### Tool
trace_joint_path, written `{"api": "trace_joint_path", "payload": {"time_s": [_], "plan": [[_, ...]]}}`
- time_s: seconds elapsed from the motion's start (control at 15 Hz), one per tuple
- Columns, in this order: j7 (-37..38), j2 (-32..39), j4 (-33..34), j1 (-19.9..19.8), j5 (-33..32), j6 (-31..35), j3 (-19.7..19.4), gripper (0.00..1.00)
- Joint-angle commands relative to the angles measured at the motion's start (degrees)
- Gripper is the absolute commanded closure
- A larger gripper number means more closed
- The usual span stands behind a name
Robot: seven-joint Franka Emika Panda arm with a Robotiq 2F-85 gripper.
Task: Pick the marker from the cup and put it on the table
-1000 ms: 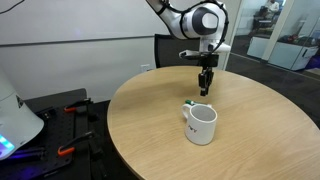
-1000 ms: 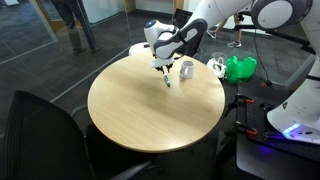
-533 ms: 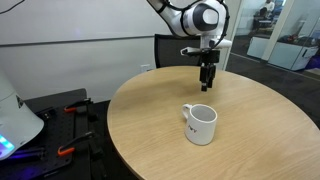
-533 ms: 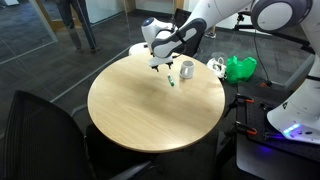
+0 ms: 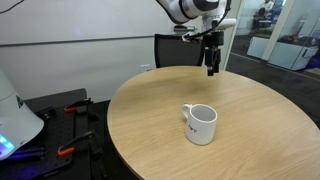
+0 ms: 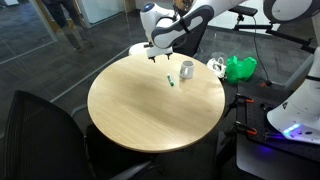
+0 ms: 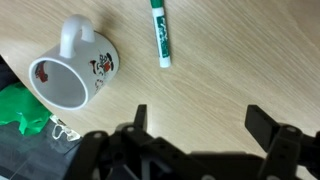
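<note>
Gripper [image 7: 200, 128] jaws wide, empty. Marker [image 7: 159, 33] flat on table [image 7: 250, 60] beyond jaws; mug [image 7: 73, 72] nr it, apart.

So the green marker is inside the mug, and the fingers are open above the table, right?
Not quite. The marker lies on the table beside the mug, not inside it; the wrist view shows this. The fingers are open above the table, as you said.

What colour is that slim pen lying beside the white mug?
The slim marker pen is green and white, clearest in the wrist view.
</note>
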Motion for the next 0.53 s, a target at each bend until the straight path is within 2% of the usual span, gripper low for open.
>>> {"api": "trace_joint_path", "payload": {"time_s": [0.0,0.47], "plan": [[2.6,-6.0,-6.4,1.5,-2.3,2.9,-1.0,0.00],[2.9,-13.2,-14.1,1.5,-4.3,7.8,-0.3,0.00]]}}
